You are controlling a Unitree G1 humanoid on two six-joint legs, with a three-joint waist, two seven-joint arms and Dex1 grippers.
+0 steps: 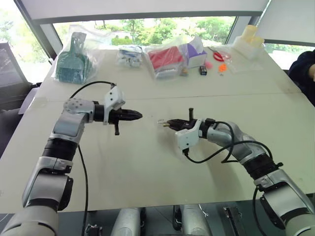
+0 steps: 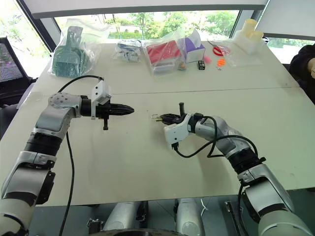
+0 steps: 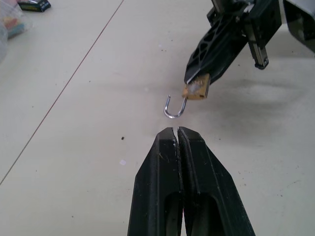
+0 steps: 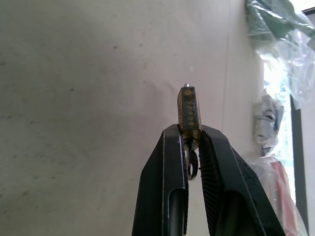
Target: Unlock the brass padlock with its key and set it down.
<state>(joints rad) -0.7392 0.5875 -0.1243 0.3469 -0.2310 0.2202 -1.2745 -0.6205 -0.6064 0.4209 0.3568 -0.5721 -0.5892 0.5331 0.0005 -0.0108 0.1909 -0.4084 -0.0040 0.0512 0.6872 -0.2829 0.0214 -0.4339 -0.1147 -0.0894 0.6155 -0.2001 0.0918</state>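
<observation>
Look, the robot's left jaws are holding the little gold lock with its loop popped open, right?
Not quite: the right gripper holds the brass padlock, and its shackle is indeed open. The left wrist view shows the left gripper shut on nothing, just short of the lock.

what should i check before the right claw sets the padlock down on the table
1. Grip on the padlock: ok. The right claw is shut on its brass body.
2. Shackle open: ok. The silver hook hangs free on one side in the left wrist view.
3. Key: ok. It sits between the right claw's fingers, at the lock's base.
4. Left claw out of the way: ok. It is shut, empty and apart from the lock.
5. Landing spot on the table: ok. Bare surface under the lock; the bags are far off.
6. Height above the table: cannot tell.
</observation>
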